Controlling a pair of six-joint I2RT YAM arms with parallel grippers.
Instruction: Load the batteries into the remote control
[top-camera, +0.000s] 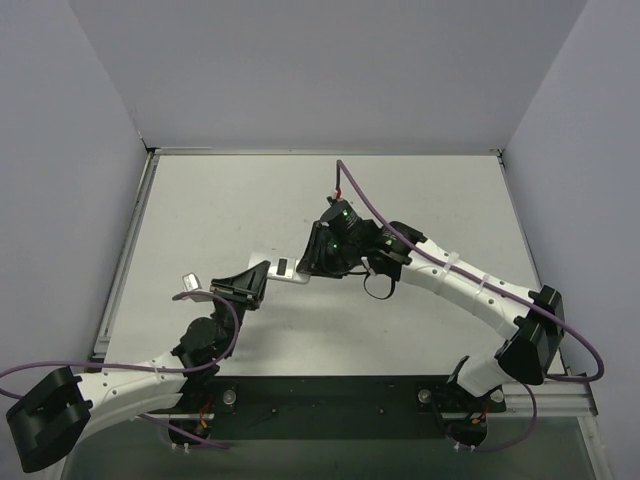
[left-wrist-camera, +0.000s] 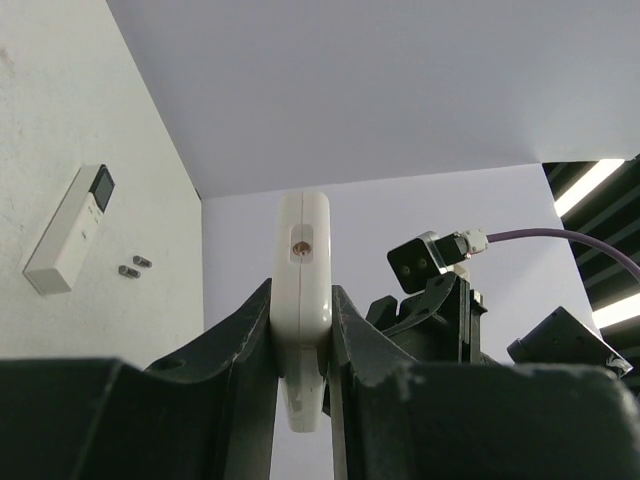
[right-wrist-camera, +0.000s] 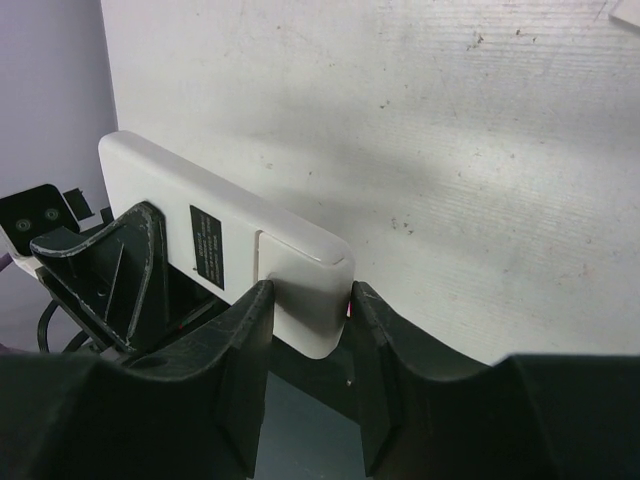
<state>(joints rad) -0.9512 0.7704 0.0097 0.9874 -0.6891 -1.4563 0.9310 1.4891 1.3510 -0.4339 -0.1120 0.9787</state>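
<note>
Left gripper (left-wrist-camera: 302, 297) is clamped tight on the remote control (left-wrist-camera: 303, 240), held on edge above the table (right-wrist-camera: 470, 150), while the right gripper (right-wrist-camera: 310, 300) pinches its cover end, so I think the cover should slide straight along the body, without twisting.

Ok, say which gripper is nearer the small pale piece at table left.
Left. The left gripper, holding the remote control, is right of the small pale piece; the right gripper is farther right, at the remote's other end.
</note>
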